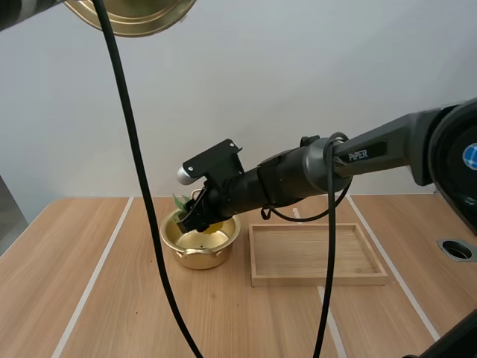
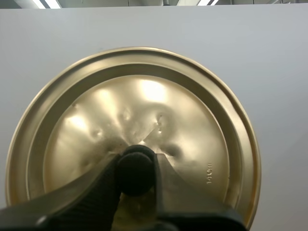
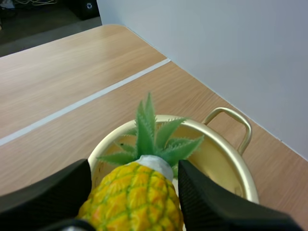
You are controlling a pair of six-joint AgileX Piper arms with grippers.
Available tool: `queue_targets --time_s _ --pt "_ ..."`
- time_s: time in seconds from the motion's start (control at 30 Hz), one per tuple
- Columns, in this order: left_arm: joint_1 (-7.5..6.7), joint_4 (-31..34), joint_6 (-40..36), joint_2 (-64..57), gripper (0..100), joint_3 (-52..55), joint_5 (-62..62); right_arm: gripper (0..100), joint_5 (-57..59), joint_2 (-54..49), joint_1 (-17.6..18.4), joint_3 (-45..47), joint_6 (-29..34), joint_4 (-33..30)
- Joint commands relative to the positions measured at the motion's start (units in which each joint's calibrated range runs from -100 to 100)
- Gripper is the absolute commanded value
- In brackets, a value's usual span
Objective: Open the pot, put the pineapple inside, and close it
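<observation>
Over the open pot [image 1: 200, 242], gripping the pineapple [image 3: 139, 202] snugly with the right hand [image 3: 134, 174]; way up high, pinching the lid [image 2: 144, 106] by its knob [image 2: 136, 163] with the left hand [image 2: 136, 171].

It looked like a robotics lab bench: a pale wooden worktop [image 1: 45, 298] marked off by white lines [image 1: 95, 277], a plain white wall [image 1: 313, 74] behind it, a round cable port [image 1: 457, 249] set into the surface, and a black arm [image 1: 373, 149] lettered PiPER.

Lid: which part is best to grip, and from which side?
Its black knob, from the top side, jaws either side of it. It stands proud at the centre; the rest of the lid is wide and dented.
</observation>
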Motion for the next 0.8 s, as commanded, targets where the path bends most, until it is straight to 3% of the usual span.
queue_targets --time_s 0.0,0.77 --pt "0.07 -0.61 -0.49 -0.40 0 -0.24 -1.35 0 -0.32 0.90 0.06 -0.33 -0.92 2.61" --pt "0.07 -0.61 -0.49 -0.40 0 -0.24 -1.35 0 -2.55 9.19 0.06 -0.71 -0.92 15.57"
